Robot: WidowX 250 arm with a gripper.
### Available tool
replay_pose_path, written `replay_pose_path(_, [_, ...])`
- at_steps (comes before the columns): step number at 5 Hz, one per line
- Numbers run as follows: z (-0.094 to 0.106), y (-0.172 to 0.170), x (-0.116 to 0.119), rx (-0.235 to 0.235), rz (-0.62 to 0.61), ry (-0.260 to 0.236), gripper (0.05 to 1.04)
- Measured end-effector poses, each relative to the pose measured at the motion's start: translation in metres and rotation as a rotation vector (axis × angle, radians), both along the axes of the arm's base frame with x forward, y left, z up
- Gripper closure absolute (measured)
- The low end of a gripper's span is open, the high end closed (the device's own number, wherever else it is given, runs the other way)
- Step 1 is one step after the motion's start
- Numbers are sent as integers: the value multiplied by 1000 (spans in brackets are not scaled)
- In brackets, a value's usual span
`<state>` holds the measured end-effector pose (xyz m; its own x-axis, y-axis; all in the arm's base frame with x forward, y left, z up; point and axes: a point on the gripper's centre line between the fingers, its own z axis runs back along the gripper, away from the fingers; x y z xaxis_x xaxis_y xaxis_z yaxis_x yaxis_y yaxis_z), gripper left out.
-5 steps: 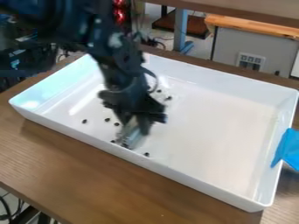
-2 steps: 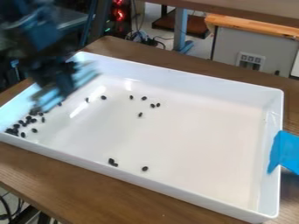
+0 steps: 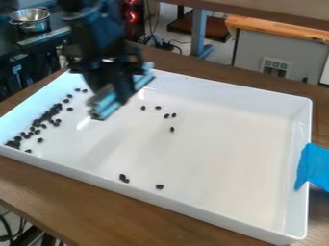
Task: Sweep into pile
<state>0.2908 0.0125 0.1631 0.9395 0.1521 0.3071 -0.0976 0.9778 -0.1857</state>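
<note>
Dark pieces (image 3: 48,114) in a white tray (image 3: 218,144). Most of the pieces lay in a loose band along the short wall at the view's left, densest around its middle. Five lay apart near the middle of the upper half. A small cluster and a single piece lay near the long lower wall. The gripper (image 3: 120,95) hung over the tray's upper left part, to the right of the band, with a pale strip (image 3: 107,104) at its lower end. How far open the gripper stood could not be told, nor whether the strip was held or belonged to it. The tray rested on a brown table (image 3: 83,204); blue tape (image 3: 313,167) lay over its right wall. A metal bowl (image 3: 30,19) stood at the upper left.
</note>
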Motion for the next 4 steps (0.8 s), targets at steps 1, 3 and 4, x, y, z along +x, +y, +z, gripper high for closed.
replay_pose_path(1, [-6,-15,18,14,65,27,708])
replay_pose_path(3, [-32,-25,51,33,92,96,708])
replay_pose_path(4, [-47,-24,60,47,77,71,708])
